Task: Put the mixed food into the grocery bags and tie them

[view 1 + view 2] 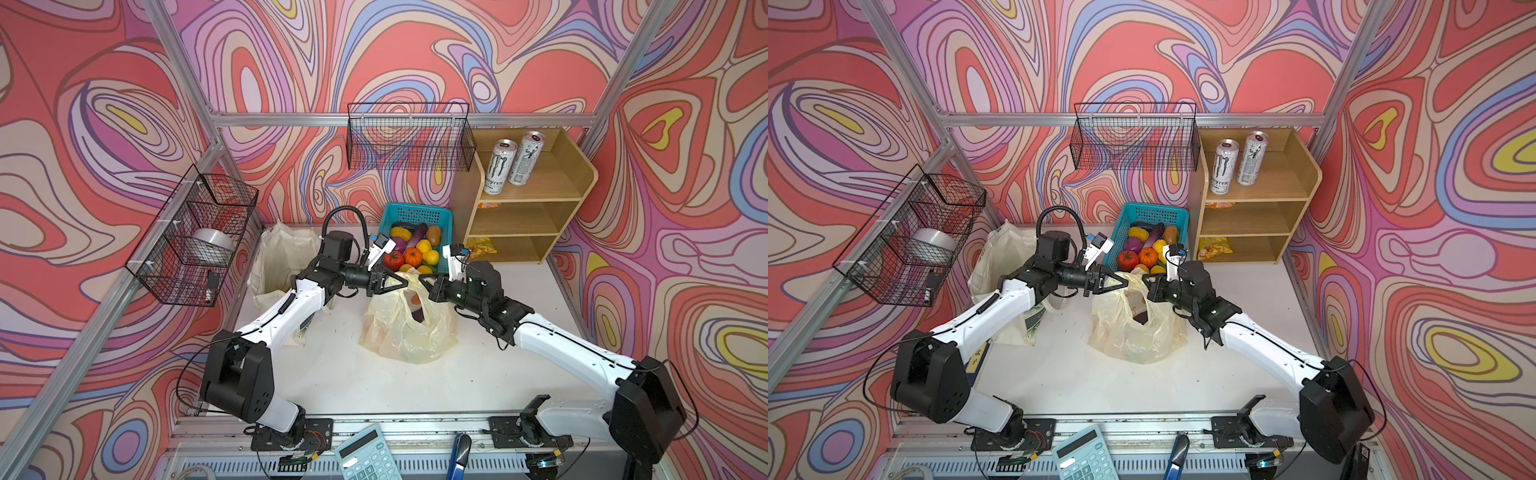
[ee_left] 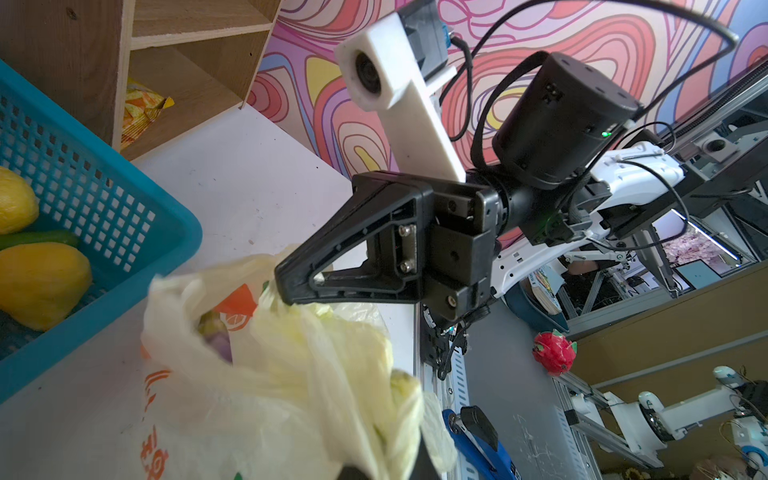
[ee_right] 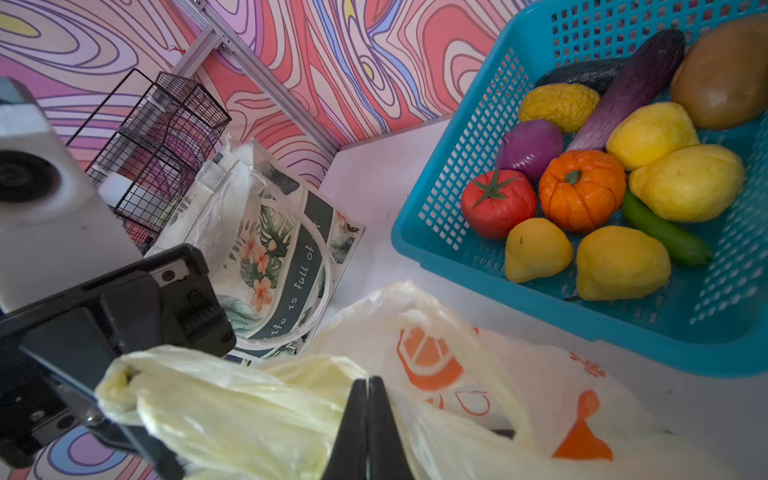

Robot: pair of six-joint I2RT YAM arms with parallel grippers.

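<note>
— Plastic bag [image 1: 409,328]: where do you see it?
— Just in front of the basket [image 1: 415,214]. My left gripper [image 1: 405,282] and right gripper [image 1: 422,279] are both clenched on its handles.
— And the food [image 1: 412,257]?
— Mostly inside the basket, and some is in the bag. The tote [image 1: 282,257] stands left of the basket.

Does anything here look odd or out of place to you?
Mildly. The left end effector and right end effector are both shut on the handles of the pale-yellow plastic bag, yet the teal basket behind it is heaped with toy produce not yet bagged. The canvas tote slumps crumpled near the left wall.
</note>
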